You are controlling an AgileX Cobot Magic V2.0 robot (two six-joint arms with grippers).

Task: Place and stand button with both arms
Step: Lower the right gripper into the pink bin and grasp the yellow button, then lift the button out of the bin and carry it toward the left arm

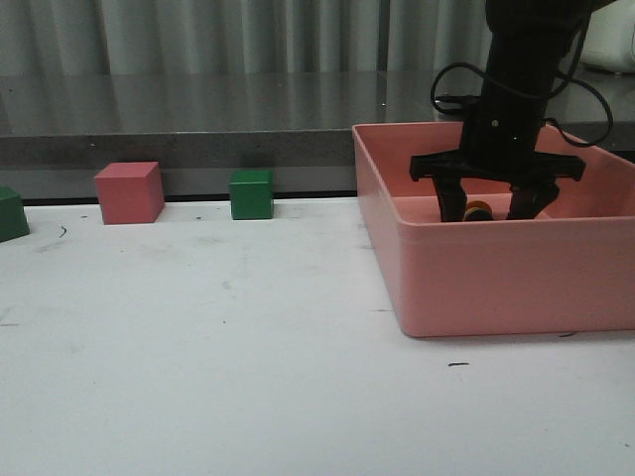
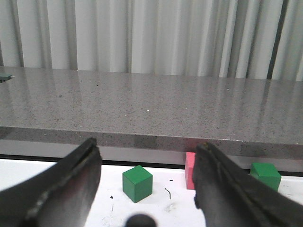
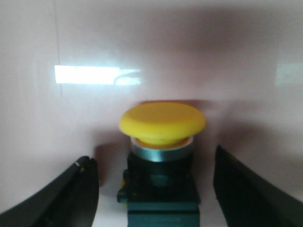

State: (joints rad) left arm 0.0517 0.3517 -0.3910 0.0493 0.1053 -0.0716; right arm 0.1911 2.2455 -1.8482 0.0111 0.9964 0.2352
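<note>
Inside the pink bin [image 1: 476, 278] at the right of the table [image 1: 198, 347], the right hand [image 1: 494, 210] hangs low with its two fingers spread apart, one on either side of the button [image 3: 162, 156], and neither finger touches it. The right wrist view shows why the hand sits so: the yellow cap, the metal ring and the dark body lie squarely in the gap, so the fingers could close on the body below the cap. From the front only a sliver of orange-yellow shows between the fingers above the bin's near wall, so how the button rests on the bin floor cannot be told for certain. The task looks to be at its start, the pick not yet made. The left hand [image 2: 147, 189] does not show in the front view; its own camera shows its fingers apart and holding nothing, above the white table, likely waiting to help set the button upright. Farther back, along the table's far edge, stand a pink cube [image 1: 129, 192] and a green cube [image 1: 251, 194], well clear of the bin, with another green cube [image 1: 12, 213] at the left border.
</note>
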